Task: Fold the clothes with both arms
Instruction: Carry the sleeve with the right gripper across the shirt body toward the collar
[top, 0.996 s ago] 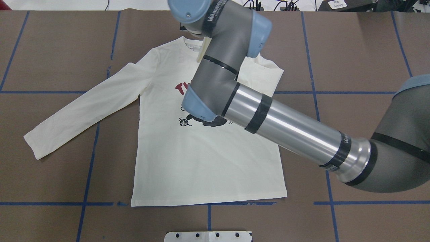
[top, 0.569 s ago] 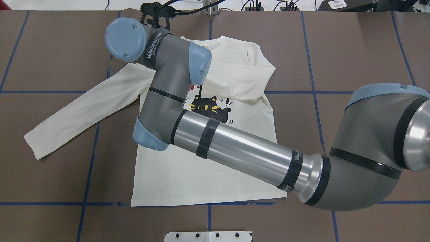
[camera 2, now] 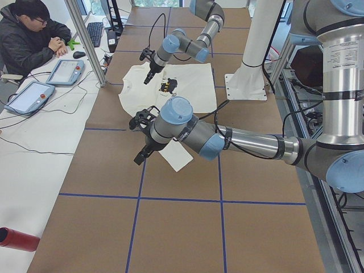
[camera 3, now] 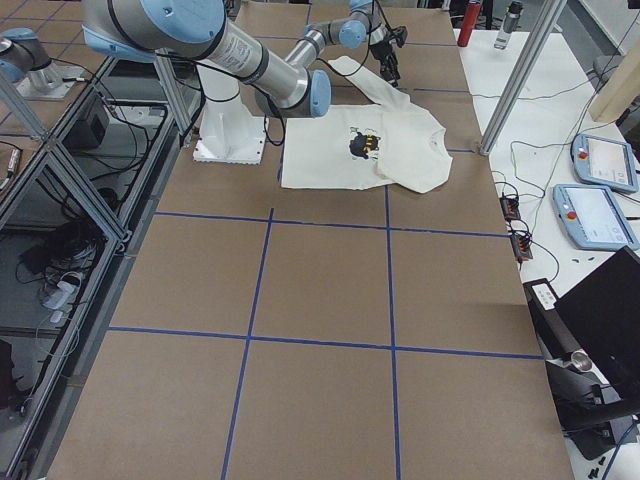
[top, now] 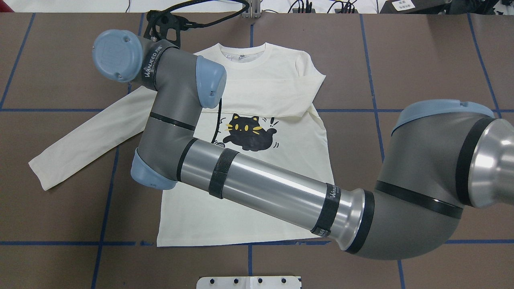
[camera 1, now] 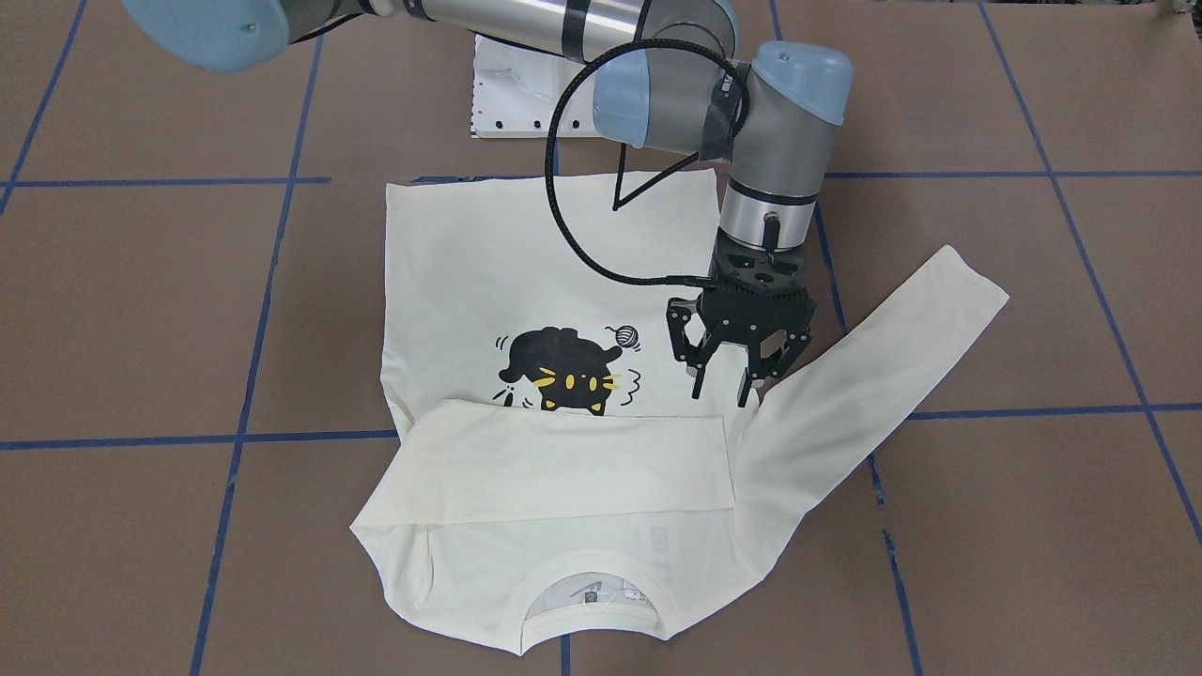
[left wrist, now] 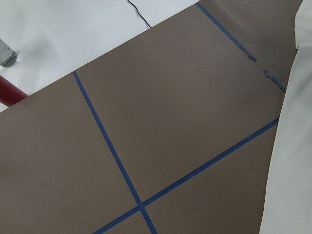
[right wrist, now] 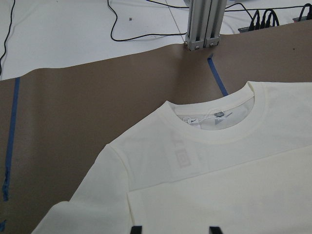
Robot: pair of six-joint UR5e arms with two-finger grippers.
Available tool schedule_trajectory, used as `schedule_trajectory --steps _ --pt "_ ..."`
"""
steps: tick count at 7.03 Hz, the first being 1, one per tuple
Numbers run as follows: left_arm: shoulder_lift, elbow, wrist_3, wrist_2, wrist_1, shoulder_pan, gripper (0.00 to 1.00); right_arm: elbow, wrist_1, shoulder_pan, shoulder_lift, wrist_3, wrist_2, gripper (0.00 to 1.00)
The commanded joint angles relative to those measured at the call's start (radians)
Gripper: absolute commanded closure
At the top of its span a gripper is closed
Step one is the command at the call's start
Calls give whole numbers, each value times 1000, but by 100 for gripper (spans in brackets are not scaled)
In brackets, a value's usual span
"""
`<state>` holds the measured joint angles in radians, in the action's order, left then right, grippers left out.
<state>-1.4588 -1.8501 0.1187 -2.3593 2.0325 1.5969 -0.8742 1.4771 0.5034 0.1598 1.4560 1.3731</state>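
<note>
The cream shirt lies flat, cat print up, collar toward the far edge. One sleeve is folded across the chest. The other sleeve stretches out to the robot's left. My right arm reaches across the shirt. Its gripper hangs open well above the shoulder by the outstretched sleeve, holding nothing. In the right wrist view its fingertips show apart above the folded sleeve. My left gripper hovers near that sleeve's cuff, seen only from the side, so I cannot tell whether it is open.
Blue tape lines grid the brown table. The white base mount sits at the near edge. An aluminium post and cables stand beyond the collar. A seated person and tablets occupy the side desk. A red bottle stands there.
My right arm has swung leftward from over the collar toward the outstretched sleeve's shoulder. The cat print and the folded sleeve are now uncovered.
</note>
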Motion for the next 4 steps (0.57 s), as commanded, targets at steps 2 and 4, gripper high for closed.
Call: schedule_trajectory --steps 2,4 --pt "-31 -12 -89 0 30 -5 1 -25 95 123 -28 -113 238 0" --pt "-17 1 -160 -15 216 -119 1 -206 185 243 76 -291 406 0"
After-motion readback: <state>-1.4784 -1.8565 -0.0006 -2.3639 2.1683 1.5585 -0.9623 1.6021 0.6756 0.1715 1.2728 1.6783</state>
